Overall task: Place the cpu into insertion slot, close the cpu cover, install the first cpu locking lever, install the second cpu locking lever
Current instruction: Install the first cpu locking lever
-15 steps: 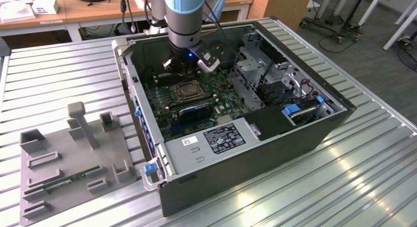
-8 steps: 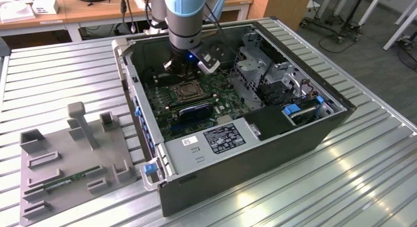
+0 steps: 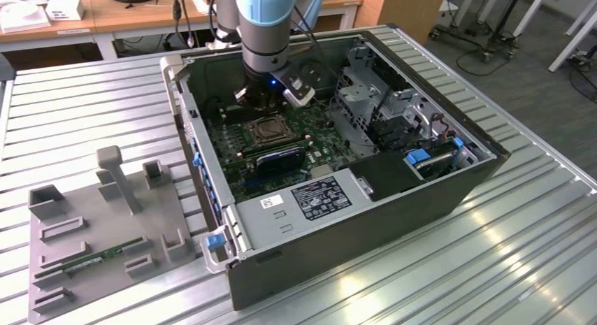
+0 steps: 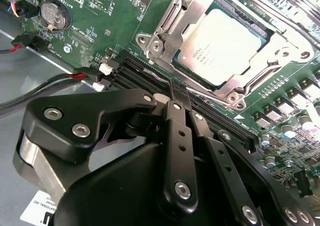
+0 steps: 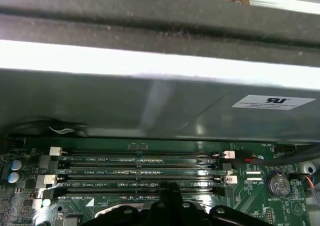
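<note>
A slatted metal table (image 3: 103, 101) carries one open computer case (image 3: 373, 220) lying on its side, and beside it, toward the exterior view's left, one grey fixture tray (image 3: 94, 269) with several upright holders. One green memory stick (image 3: 98, 258) lies in a groove of that tray.

Inside the case sits one green motherboard (image 3: 238, 154). One robot arm (image 3: 270, 24) with a light-blue joint reaches down into the case, over the motherboard's far part.

In the second wrist view the gripper (image 4: 179, 93) hangs just above the memory slots (image 4: 150, 76), its two black fingers (image 4: 177, 131) pressed together at the tips, clenched on nothing. In the first wrist view the fingertip pair shows as one dark point (image 5: 170, 188) just beside the nearest slot; four long memory slots (image 5: 140, 168) run side by side there, all without sticks, with white and black latches at their ends.

The insertion slot (image 4: 227, 41) lies just beyond the memory slots from the gripper, apart from it. One cpu (image 4: 225, 43), with a pale silvery top, sits flat in the slot. One cpu cover (image 4: 172, 18), a silvery frame, lies down around the chip. Thin metal lever rods (image 4: 250, 81) run along the socket's sides; whether they are hooked I cannot tell.

One round coin battery (image 4: 52, 15) sits on the motherboard, near red and black cables (image 4: 75, 77). In the exterior view the socket (image 3: 268, 131) shows as a small dark square just beside the arm's wrist.
</note>
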Tool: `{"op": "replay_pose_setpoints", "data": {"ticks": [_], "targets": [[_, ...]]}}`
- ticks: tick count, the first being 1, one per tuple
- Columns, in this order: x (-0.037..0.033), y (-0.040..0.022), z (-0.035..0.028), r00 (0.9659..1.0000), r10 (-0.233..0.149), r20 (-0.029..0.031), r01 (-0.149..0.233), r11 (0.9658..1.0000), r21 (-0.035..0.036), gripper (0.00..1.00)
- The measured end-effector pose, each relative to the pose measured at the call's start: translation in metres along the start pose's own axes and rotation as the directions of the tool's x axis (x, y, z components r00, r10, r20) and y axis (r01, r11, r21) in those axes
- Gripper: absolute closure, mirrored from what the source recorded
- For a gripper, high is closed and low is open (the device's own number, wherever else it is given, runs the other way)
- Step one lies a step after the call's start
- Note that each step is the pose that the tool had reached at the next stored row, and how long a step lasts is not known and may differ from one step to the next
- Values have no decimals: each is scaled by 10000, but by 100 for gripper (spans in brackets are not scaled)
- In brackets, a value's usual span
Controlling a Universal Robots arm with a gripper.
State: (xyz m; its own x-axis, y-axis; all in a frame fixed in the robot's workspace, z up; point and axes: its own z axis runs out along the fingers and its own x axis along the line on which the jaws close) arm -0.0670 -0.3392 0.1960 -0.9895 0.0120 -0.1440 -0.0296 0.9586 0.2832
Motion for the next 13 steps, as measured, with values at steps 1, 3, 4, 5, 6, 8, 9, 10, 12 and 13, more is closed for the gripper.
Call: {"op": "replay_pose_setpoints", "data": {"ticks": [1,3,4,5,6,8,9,10,12,13], "targets": [[-1,-1,3,10000,0,0,0,10000,1,89],[-2,-2,8,10000,0,0,0,10000,2,89],[-3,-3,11,10000,0,0,0,10000,2,89],[-4,-4,14,10000,0,0,0,10000,3,89],[-4,-5,16,10000,-1,0,1,10000,4,89],[-6,-6,21,10000,-1,-1,1,10000,5,89],[-6,-7,23,10000,-1,-1,1,10000,8,89],[-9,-8,26,10000,-2,-1,2,10000,17,89],[-14,-10,32,10000,-5,-1,5,10000,39,89],[-15,-10,33,10000,-6,-1,6,10000,42,89]]}}
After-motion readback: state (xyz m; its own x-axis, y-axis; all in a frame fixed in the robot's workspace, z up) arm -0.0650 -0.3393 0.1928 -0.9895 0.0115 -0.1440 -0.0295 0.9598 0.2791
